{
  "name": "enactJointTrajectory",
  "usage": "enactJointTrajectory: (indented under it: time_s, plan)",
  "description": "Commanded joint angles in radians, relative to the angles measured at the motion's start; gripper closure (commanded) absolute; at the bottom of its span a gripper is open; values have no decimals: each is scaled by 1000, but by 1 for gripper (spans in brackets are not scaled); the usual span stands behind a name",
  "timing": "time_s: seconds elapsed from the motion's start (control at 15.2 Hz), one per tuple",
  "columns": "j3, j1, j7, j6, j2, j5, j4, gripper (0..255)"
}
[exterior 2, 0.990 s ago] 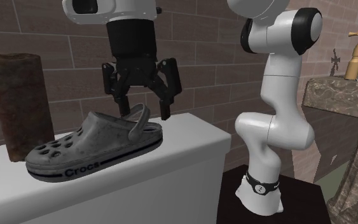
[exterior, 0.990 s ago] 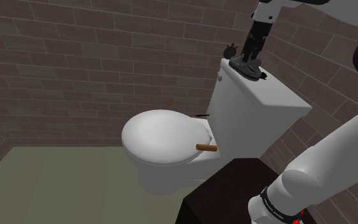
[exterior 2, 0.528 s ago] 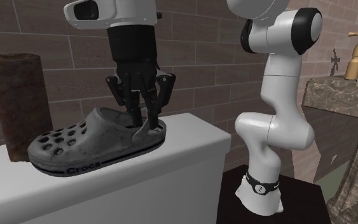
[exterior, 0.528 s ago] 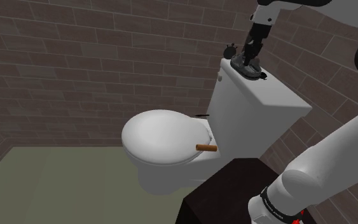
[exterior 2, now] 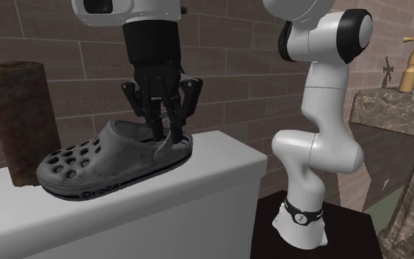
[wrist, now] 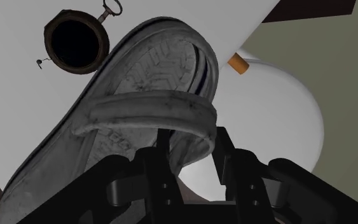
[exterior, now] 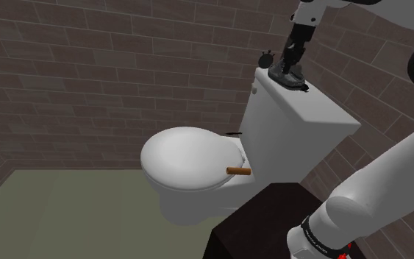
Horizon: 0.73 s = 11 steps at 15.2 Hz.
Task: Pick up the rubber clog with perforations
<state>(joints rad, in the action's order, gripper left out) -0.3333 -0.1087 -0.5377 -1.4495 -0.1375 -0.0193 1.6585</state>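
Second exterior view: the black hand (exterior 2: 170,136) comes straight down onto the heel end of a grey clog (exterior 2: 102,158), its fingers (exterior 2: 176,131) drawn together and clasping the shoe's wall near the back strap. The clog has round holes over the toe and a dark band along the sole. It lies lengthwise over the white toilet tank lid (exterior 2: 220,158); whether the sole touches the lid cannot be told. A rusty brown cylinder (exterior 2: 23,110) stands behind the toe end, and the white arm (exterior 2: 323,110) rises at that view's right.

In the shoulder view the hand (exterior: 290,70) sits atop the tank (exterior: 293,125) by the brick wall, with the closed toilet seat (exterior: 187,158) below and a small orange-brown stick (exterior: 238,171) at the hinge.

From the wrist, the hand (wrist: 194,143) pinches the clog (wrist: 152,76) at its rim, one finger (wrist: 161,172) inside the shoe and the other outside, beside the strap. A dark round object with a ring (wrist: 75,41) lies on the lid beside the heel half
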Motion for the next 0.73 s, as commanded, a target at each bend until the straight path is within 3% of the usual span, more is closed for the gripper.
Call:
enactJointTrajectory:
  time_s: [0.0, 0.66]
  plan:
    - [-1, 0, 0, 27, 9, 2, -37, 255]
    - [-11, -4, -15, 180, 79, 24, -255, 255]
